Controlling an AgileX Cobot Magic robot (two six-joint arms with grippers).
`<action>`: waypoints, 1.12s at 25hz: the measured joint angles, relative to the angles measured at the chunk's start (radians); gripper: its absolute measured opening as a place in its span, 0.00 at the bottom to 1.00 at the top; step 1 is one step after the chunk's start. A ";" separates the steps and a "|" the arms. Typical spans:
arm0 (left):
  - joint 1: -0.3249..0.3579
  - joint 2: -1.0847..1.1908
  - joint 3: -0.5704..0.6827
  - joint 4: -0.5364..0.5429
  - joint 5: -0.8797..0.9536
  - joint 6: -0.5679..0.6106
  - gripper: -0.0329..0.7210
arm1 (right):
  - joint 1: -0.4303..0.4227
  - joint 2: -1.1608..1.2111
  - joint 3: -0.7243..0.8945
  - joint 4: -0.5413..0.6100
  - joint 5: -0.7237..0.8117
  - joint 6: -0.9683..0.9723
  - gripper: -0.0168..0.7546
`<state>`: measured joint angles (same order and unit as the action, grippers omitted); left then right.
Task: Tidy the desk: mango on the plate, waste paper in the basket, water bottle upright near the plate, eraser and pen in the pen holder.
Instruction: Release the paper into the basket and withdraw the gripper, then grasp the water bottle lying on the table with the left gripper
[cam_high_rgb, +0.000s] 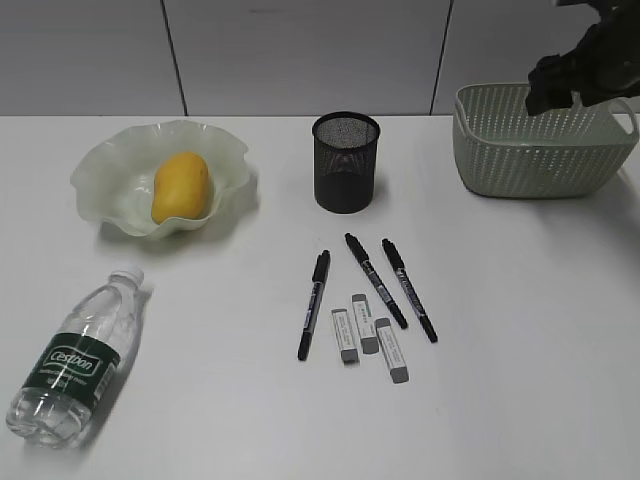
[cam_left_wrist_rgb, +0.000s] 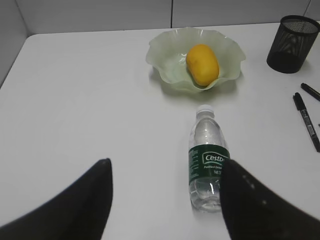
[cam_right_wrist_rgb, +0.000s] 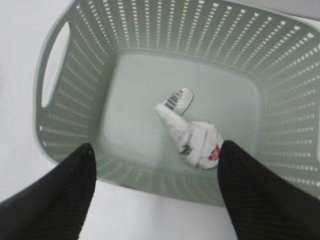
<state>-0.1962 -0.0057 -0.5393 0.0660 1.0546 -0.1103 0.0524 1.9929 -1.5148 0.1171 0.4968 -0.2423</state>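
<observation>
Right claw (cam_right_wrist_rgb: 155, 190): open, empty, above sage-green woven plastic basket (cam_right_wrist_rgb: 150, 30) at far-right corner; crumpled white waste paper (cam_right_wrist_rgb: 192, 137) inside. Lift clear. Left claw (cam_left_wrist_rgb: 165, 200): open, near the fallen clear green-labelled water bottle (cam_left_wrist_rgb: 207, 160).

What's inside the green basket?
The basket holds one crumpled waste paper with black and red print, lying on its floor. The right wrist view shows nothing else inside. The bit of floor beneath the paper is covered.

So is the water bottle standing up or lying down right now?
Lying down. The water bottle rests on its side on the desk, cap toward the plate.
</observation>
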 joint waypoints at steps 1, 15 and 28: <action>0.000 0.000 0.000 0.000 0.000 0.000 0.71 | 0.000 -0.016 0.000 0.000 0.021 0.013 0.80; 0.000 0.000 0.000 -0.001 0.000 0.001 0.71 | 0.088 -0.980 0.778 -0.016 0.386 0.108 0.69; 0.000 0.075 0.000 -0.003 0.000 0.001 0.59 | 0.112 -1.798 0.990 -0.091 0.569 0.146 0.69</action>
<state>-0.1962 0.0691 -0.5393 0.0630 1.0549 -0.1096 0.1644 0.1950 -0.5244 0.0264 1.0654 -0.0961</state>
